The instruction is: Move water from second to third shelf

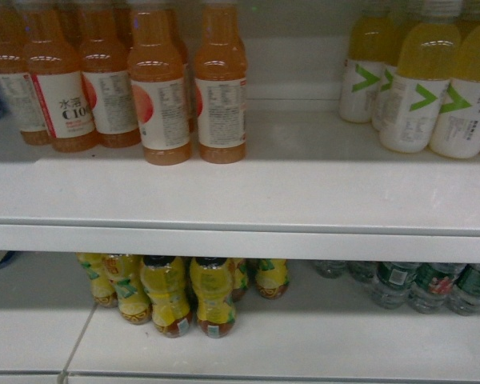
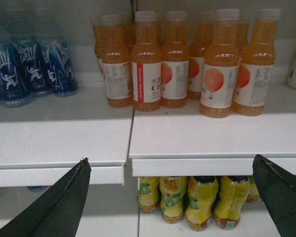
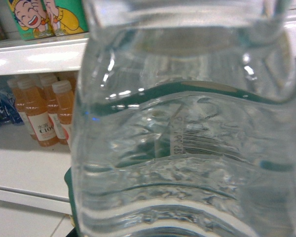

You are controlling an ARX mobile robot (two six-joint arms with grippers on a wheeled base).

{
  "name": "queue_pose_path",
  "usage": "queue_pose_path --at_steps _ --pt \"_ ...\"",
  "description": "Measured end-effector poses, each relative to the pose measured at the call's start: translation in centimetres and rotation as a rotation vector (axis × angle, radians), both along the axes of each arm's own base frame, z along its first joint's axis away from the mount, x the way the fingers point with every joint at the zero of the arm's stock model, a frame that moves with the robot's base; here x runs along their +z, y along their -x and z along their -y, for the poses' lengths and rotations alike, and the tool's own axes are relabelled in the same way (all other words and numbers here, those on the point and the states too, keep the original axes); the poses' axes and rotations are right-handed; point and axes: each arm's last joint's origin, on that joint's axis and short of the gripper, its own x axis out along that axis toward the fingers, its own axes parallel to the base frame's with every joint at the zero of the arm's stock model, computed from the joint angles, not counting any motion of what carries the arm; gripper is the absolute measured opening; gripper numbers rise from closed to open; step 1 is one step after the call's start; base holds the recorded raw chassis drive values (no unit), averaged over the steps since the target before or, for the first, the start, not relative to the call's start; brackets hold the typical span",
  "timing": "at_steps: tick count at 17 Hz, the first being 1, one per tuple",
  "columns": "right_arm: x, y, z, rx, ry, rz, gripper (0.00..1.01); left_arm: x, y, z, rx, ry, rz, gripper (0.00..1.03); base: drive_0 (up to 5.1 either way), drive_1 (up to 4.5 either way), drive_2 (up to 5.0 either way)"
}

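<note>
Water bottle [image 3: 187, 128] is filling the right wrist view, sitting right up against the right gripper; fingers aren't showing, so can't tell if it's clamping. Left gripper [image 2: 177, 197] is hanging spread wide, nothing between fingers, orange drink bottles [image 2: 187, 61] on the shelf [image 2: 212, 136] ahead and above it.

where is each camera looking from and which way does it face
Head: on the robot, facing the shelf slightly downward; none of the robot's body shows.
Left wrist: facing the shelves, open left gripper fingers at the bottom corners.
Right wrist: close behind the water bottle, which fills the view; no gripper parts visible.
Shared: all three views show the orange drink bottles.
</note>
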Motion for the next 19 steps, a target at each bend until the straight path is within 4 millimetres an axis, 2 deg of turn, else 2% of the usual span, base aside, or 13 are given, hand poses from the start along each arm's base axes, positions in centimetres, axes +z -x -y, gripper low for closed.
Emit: queue_pose_path --at_steps 19 --pt "-0.03 -0.01 0.00 0.000 0.000 -0.003 0.42 -0.02 0.00 0.00 0.000 0.000 -0.002 0.98 -4.6 2.21 2.2"
